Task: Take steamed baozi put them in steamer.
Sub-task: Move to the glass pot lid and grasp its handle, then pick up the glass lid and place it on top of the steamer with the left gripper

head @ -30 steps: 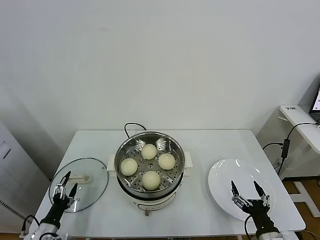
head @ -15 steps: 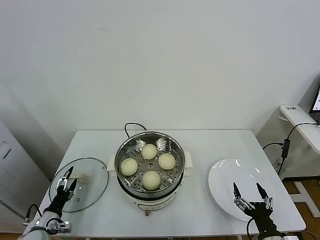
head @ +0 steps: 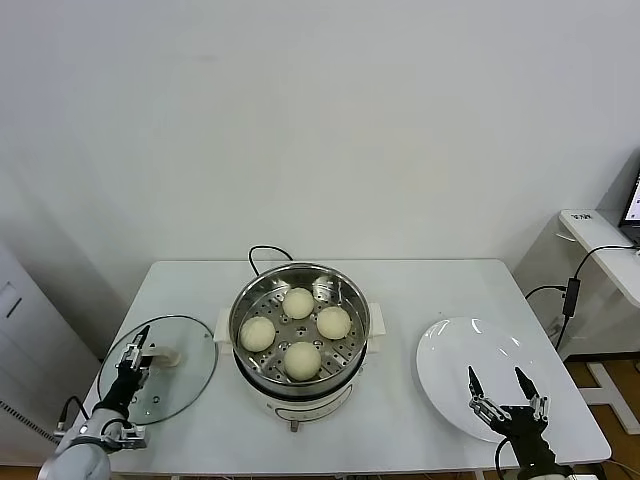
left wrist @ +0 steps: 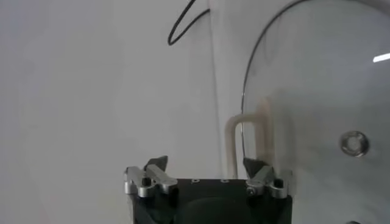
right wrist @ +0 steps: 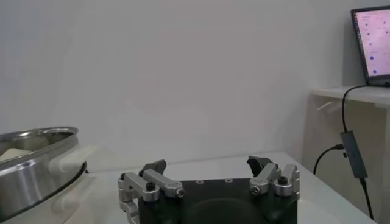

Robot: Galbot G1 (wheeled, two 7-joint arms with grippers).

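All 4 baozi sitting in steamer; left hand low over the glass lid, right hand high over the plate, both holding nothing.

Steamer (head: 300,300) is standing mid-tabletop (head: 400,285) w/ four steamed baozi (head: 300,332) resting on its perforated tray, one each at 12, 3, 6 and 9 o'clock, apart from each other. Left hand (head: 134,358) is hovering at approx 8 o'clock from the steamer, over the glass lid (head: 170,375) by its handle, fingers spread wide, empty. Right hand (head: 496,387) is at approx 4 o'clock, over the near part of the white plate (head: 470,350), fingers also wide, empty. Plate is bare, so no bun left to fetch. Judgement: loading looks done; left hand is nearer the lid, should covering follow.
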